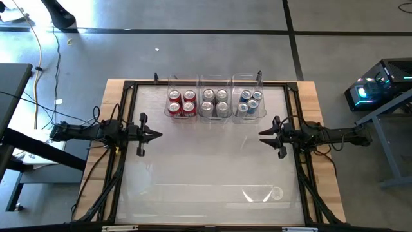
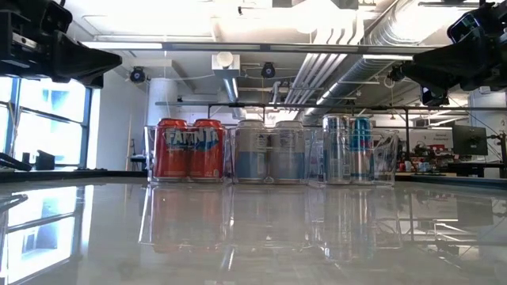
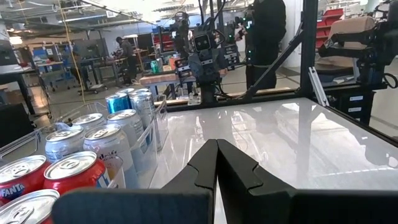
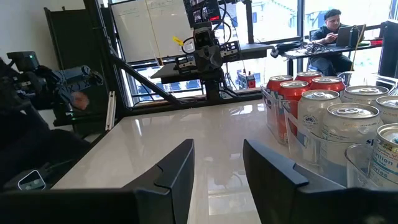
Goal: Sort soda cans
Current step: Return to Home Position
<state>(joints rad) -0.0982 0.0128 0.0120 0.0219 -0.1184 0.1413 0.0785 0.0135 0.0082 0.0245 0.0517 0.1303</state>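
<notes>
Left gripper [image 1: 154, 135], fingers together, sits at the left side of the table [image 1: 212, 167]; right gripper [image 1: 265, 134], fingers apart, sits opposite. Soda cans [image 1: 215, 102] stand colour-sorted in clear bins [image 1: 216, 80] at the far middle. Smooth and thin-walled, perhaps full: grip mid-body, gently.

Upright red cans [image 1: 175, 107], silver cans [image 1: 208, 107], blue cans [image 1: 244, 107], grouped by colour
</notes>
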